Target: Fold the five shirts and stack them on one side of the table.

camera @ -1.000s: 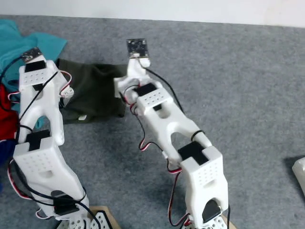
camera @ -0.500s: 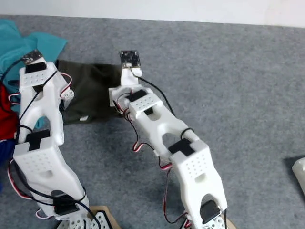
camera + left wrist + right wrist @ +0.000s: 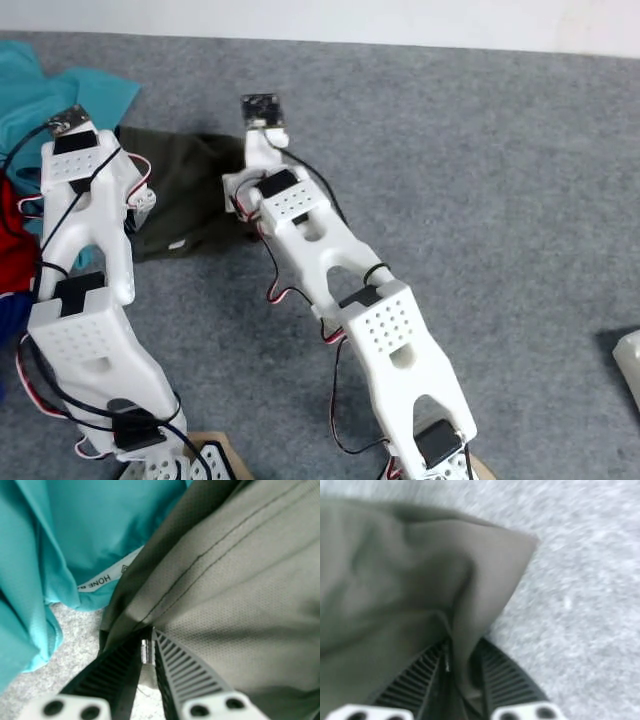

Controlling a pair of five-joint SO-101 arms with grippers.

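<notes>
Bench [image 3: 480, 180] covered in grey, carpet-like material, seen from above, with two white robot arms reaching across it from the near edge. We see an olive shirt [image 3: 190, 195] lying rumpled on the far left part of the bench, between the two wrists.

The left arm stands at the shirt's left edge. From its wrist we see the left pincer [image 3: 148, 637] with its ribbed fingers [image 3: 177, 667] drawn close together, clamped on a stitched edge of the olive shirt [image 3: 240, 580]. Just beside that edge lies a teal shirt [image 3: 90, 525], with a white label [image 3: 107, 575] showing at its hem.

The right arm stretches diagonally to the shirt's right edge. From its wrist we see the right pincer [image 3: 462, 650] closed on a raised fold of the olive shirt [image 3: 395, 580], the cloth pinched between the fingers, with bare grey bench beyond the fold.

In the overhead view the teal shirt [image 3: 40, 95] is bunched at the far left corner, touching the olive one. A red shirt [image 3: 12, 240] lies at the left edge, partly behind the left arm, and a strip of blue cloth [image 3: 8, 320] shows just nearer than it. A white object [image 3: 630, 365] sits at the right edge, well apart from the shirts.
</notes>
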